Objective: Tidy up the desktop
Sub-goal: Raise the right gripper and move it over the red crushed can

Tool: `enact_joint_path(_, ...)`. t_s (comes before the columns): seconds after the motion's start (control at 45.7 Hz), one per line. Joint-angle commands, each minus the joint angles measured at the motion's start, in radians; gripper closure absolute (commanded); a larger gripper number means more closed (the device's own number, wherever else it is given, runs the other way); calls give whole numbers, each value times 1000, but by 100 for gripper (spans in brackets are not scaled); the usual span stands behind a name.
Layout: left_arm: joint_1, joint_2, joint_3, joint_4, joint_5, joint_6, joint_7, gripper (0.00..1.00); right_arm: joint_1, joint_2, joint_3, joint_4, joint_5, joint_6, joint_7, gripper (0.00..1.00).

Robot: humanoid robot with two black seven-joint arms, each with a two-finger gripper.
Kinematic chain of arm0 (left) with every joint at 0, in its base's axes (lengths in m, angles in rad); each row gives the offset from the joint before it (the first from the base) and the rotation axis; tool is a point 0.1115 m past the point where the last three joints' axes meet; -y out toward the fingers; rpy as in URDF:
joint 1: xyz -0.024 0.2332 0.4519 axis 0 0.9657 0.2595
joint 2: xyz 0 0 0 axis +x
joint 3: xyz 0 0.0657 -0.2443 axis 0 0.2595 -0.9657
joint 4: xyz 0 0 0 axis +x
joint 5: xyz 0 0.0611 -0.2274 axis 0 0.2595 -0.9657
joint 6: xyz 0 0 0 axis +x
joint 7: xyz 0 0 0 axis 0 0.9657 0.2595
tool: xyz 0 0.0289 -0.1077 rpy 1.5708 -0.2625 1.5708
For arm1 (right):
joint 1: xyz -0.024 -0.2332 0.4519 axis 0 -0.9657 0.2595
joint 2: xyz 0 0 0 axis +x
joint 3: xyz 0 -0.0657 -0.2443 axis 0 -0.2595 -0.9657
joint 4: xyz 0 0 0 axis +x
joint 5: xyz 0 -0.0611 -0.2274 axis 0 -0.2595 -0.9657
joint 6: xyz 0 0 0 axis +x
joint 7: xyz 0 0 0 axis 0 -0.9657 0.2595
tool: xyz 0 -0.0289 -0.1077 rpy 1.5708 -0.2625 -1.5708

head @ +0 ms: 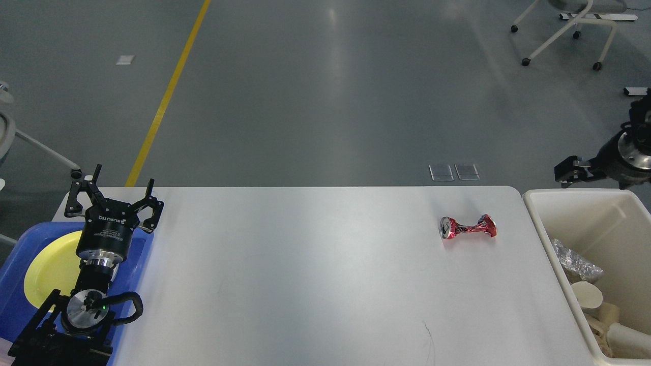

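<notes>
Grey shop floor fills the top half of the frame, with a yellow line (pixel 168 94) running diagonally down the upper left and a white rolling chair base (pixel 564 30) in the upper right corner. Below that sits the desktop (pixel 305 284), a big white slab with rounded corners that takes up most of the lower half.

Pretty much the only loose thing on it is a crushed red can (pixel 468 227), lying on its side toward the right of the frame, near the far edge, squeezed thin in the middle.

Lower left, the left gripper (pixel 117 195) hangs over the far end of a blue tray (pixel 10 269) that holds a yellow plate (pixel 51 269). Its fingers are spread wide with nothing between them. The arm covers part of the plate.

On the right edge, mid-height, the right gripper (pixel 572 170) sits above the far rim of a cream-white bin (pixel 539 223), well apart from the can. It's small and dark, but its fingers are open. The bin butts up against the right end of the desktop and has crumpled foil (pixel 574 262) and some paper cups (pixel 590 297) in it.
</notes>
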Motion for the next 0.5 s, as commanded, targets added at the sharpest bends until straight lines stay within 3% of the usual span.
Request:
enact_joint_path(0.0, 0, 0, -1, 0, 0, -2, 0, 4, 229, 97, -115, 136, 78, 82, 2, 0)
enact_joint_path(0.219, 0, 0, 0, 0, 0, 0, 0, 4, 567, 209, -238, 366, 380, 236, 0, 0)
enact_joint_path(0.481, 0, 0, -1, 0, 0, 0, 0, 4, 791, 210, -241, 691, 406, 300, 0, 0)
